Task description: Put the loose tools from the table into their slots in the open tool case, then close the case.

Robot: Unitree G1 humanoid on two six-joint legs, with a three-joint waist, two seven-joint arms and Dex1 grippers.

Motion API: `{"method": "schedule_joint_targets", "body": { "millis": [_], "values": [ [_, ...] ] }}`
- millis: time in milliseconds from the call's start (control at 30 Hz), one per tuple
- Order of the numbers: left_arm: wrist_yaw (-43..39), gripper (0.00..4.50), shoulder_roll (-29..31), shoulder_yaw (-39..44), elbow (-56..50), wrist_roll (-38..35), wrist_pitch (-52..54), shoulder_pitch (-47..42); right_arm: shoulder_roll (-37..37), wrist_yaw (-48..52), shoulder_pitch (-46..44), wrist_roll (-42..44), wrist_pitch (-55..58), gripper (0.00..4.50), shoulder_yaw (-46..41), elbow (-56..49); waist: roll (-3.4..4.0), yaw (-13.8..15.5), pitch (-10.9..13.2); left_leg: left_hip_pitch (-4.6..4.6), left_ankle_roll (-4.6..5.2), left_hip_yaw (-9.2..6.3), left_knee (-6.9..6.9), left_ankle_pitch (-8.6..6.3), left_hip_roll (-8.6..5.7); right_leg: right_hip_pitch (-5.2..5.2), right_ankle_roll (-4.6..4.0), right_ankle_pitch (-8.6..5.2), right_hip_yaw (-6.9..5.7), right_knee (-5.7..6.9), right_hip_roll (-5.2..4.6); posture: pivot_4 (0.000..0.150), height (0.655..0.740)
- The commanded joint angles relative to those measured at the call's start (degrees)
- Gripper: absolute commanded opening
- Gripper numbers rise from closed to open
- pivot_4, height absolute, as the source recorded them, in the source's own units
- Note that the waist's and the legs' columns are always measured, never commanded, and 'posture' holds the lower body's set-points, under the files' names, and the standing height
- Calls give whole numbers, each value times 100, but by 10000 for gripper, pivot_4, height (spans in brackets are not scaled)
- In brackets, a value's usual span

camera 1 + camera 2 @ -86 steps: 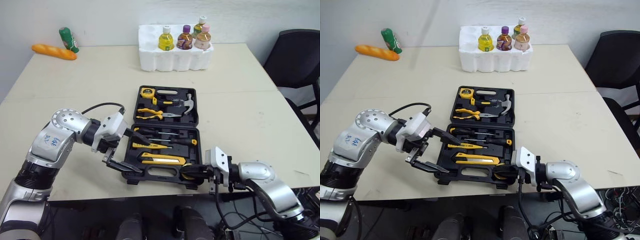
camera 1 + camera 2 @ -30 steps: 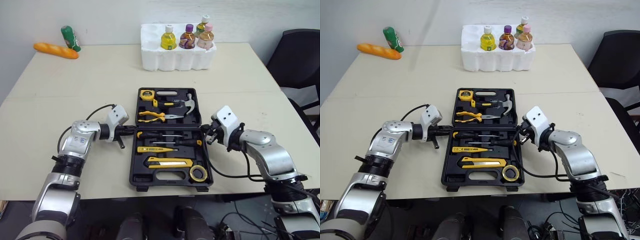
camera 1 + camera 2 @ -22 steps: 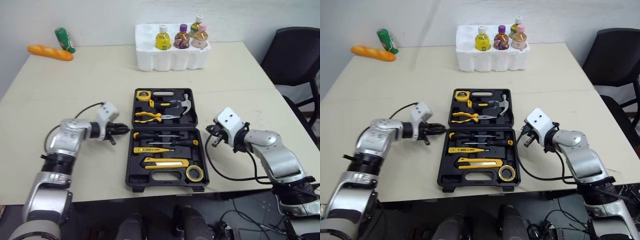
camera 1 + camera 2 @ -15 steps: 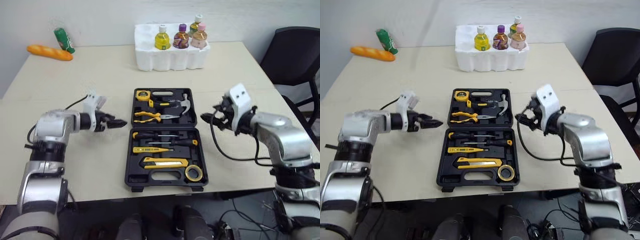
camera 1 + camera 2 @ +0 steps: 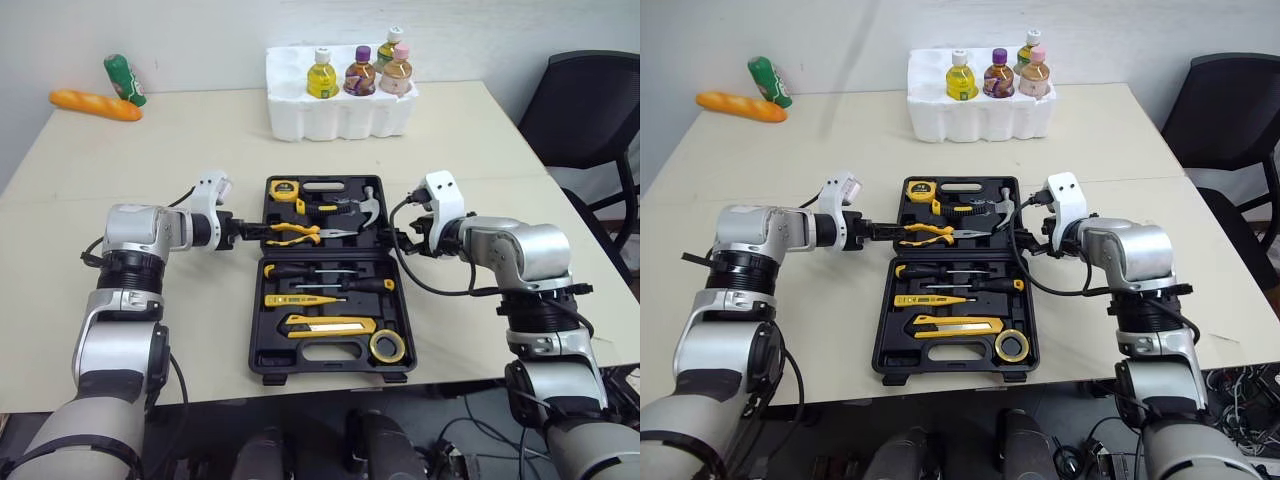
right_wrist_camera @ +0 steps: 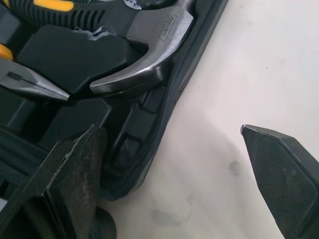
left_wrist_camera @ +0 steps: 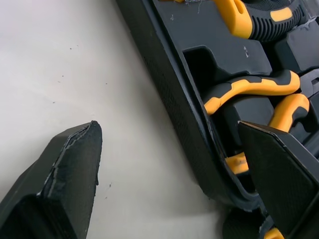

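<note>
The black tool case (image 5: 330,262) lies open in the middle of the table. Its far half holds a tape measure (image 5: 292,187), a hammer (image 5: 370,205) and pliers (image 5: 300,231). Its near half holds screwdrivers (image 5: 330,272), a yellow knife (image 5: 325,325) and a tape roll (image 5: 386,346). My left gripper (image 5: 253,228) is open at the far half's left edge, with one finger (image 7: 75,164) over the table and the other over the pliers' handles (image 7: 249,92). My right gripper (image 5: 400,241) is open astride the far half's right edge, next to the hammer head (image 6: 144,55).
A white foam tray (image 5: 340,118) with several bottles stands at the table's far side. A bread loaf (image 5: 95,104) and a green can (image 5: 118,78) lie at the far left corner. A black chair (image 5: 590,100) stands to the right of the table.
Earlier the right gripper was shut and the left one open, both at the case's near half. They drew back, the right one opened wide, and both now sit at the two side edges of the far half. The head view shifted slightly.
</note>
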Motion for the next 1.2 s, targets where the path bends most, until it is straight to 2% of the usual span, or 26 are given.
{"method": "schedule_joint_targets", "body": {
  "millis": [33,333,400,433,467,633,667,733,967,1033,1200],
  "values": [
    [63,45000,-50,-50,82,40,-119,-142,5,-82,-188,-95,-112,44511,1,175,0,1,0,0,0,0,0,0,0,0,0,0,0,0,0,1500,7367],
    [-5,45000,-195,-409,190,225,-544,0,67,-91,-317,-411,-644,44511,284,814,1,12,-1,6,-2,3,0,2,-5,2,0,0,4,5,-1,1500,7367],
    [9,39598,-217,-506,196,306,-627,43,66,-77,-318,-445,-709,45000,300,938,1,16,-1,7,-2,3,0,2,-5,2,0,0,3,6,0,1500,7367],
    [18,36045,-226,-543,199,343,-674,65,68,-70,-316,-456,-721,39128,311,971,1,16,-1,7,-2,3,0,2,-5,2,0,0,4,6,0,1500,7367],
    [17,32430,-237,-580,206,365,-685,84,76,-60,-314,-460,-699,36175,326,994,1,15,-1,7,-2,3,0,2,-5,3,0,0,3,5,-1,1500,7367],
    [28,9952,-386,-663,59,339,-493,211,79,-27,-236,-548,-660,12158,517,1002,6,19,-8,13,-2,2,0,2,-6,11,0,0,3,4,-1,1500,7367],
    [38,7556,-414,-671,17,333,-462,234,72,-25,-225,-563,-670,7256,535,1005,7,19,-11,16,-2,1,0,2,-6,13,0,0,3,4,-2,1500,7367],
    [81,6331,-475,-669,-21,321,-421,264,74,-34,-210,-570,-659,745,540,1021,11,29,-22,23,-2,0,0,2,-6,20,0,0,3,4,-6,1500,7367],
    [56,5728,-589,-611,-200,251,-660,326,59,-51,-190,-548,-576,0,510,963,17,49,-31,24,-1,-4,0,2,-9,23,2,1,2,3,-13,1500,7367],
    [58,5728,-604,-575,-371,247,-928,386,69,-106,-160,-537,-588,0,446,848,17,57,-31,23,-1,-4,0,2,-10,23,2,1,2,3,-14,1500,7367],
    [34,5728,-632,-317,-967,199,-2290,532,-25,-113,64,-717,-1603,0,485,132,19,107,-29,20,-1,-4,1,3,-9,20,3,2,3,2,-20,1500,7367]
  ]
}}
